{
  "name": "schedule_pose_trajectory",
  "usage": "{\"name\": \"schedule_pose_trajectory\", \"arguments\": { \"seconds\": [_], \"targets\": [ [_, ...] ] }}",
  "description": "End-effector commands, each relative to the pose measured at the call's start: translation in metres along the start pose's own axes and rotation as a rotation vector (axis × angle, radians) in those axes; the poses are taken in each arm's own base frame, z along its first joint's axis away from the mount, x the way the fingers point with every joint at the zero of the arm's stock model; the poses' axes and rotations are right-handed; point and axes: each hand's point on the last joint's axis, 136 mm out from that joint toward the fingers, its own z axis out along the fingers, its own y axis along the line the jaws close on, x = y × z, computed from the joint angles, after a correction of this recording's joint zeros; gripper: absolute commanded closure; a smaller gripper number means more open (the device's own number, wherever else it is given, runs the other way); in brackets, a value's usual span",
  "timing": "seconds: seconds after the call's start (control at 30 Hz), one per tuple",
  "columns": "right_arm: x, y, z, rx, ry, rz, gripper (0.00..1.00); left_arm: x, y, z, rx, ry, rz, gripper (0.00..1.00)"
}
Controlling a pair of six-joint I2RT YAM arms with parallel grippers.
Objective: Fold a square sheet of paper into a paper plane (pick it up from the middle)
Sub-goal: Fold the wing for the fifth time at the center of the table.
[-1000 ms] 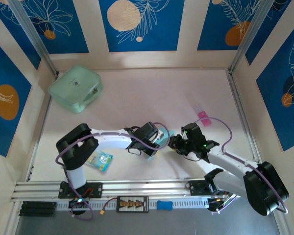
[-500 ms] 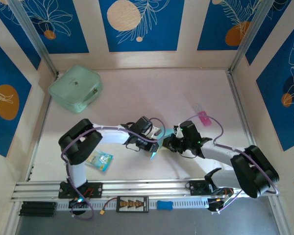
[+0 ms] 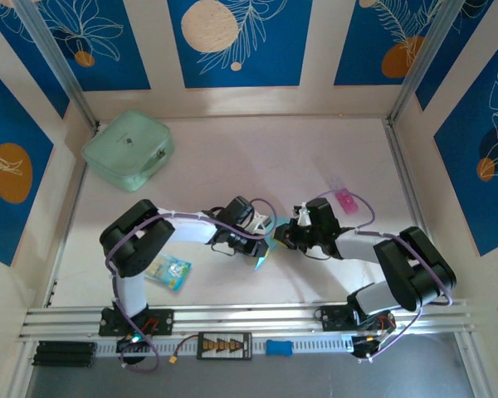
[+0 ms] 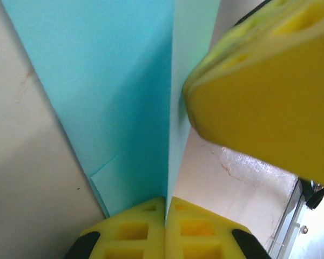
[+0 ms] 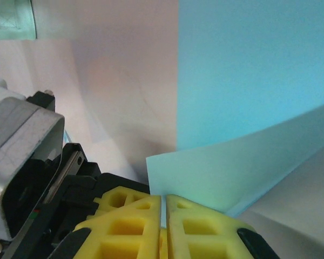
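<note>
The square sheet of paper (image 3: 261, 259) is light blue and folded, with an upright centre ridge (image 4: 170, 108) and a slanted edge. My left gripper (image 4: 166, 208) is shut on the foot of that ridge. Just to its right, my right gripper (image 5: 164, 208) is still slightly open at a paler flap (image 5: 232, 172) of the same paper. In the top view both grippers meet at the table's middle, left gripper (image 3: 262, 245) and right gripper (image 3: 280, 239) almost touching, hiding most of the paper. One yellow right finger (image 4: 259, 108) looms in the left wrist view. A finished paper plane shape cannot be made out.
A mint-green pouch (image 3: 128, 149) lies at the back left. A small blue-and-white packet (image 3: 169, 271) rests beside the left arm's base. A pink item (image 3: 345, 200) sits right of the grippers. Patterned walls ring the table, and a metal rail (image 3: 232, 319) runs along its near edge.
My right gripper has swung left up against the left gripper and partly closed at the paper's flap. The left gripper has shifted slightly, still gripping the ridge.
</note>
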Motion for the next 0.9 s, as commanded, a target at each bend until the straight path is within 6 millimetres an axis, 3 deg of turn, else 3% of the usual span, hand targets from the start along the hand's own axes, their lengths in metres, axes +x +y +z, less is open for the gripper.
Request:
{"name": "schedule_pose_trajectory", "arguments": {
  "seconds": [0.0, 0.43, 0.87],
  "targets": [
    [-0.007, 0.007, -0.002, -0.037, -0.011, -0.015, 0.87, 0.014, 0.019, 0.005, -0.022, 0.040, -0.062, 1.00],
    [-0.014, 0.011, 0.000, -0.080, 0.037, -0.031, 0.87, 0.009, 0.029, 0.002, 0.009, 0.009, -0.136, 1.00],
    [-0.017, 0.015, 0.017, -0.131, 0.108, -0.043, 0.87, 0.010, 0.038, 0.000, 0.006, -0.014, -0.184, 1.00]
  ]
}}
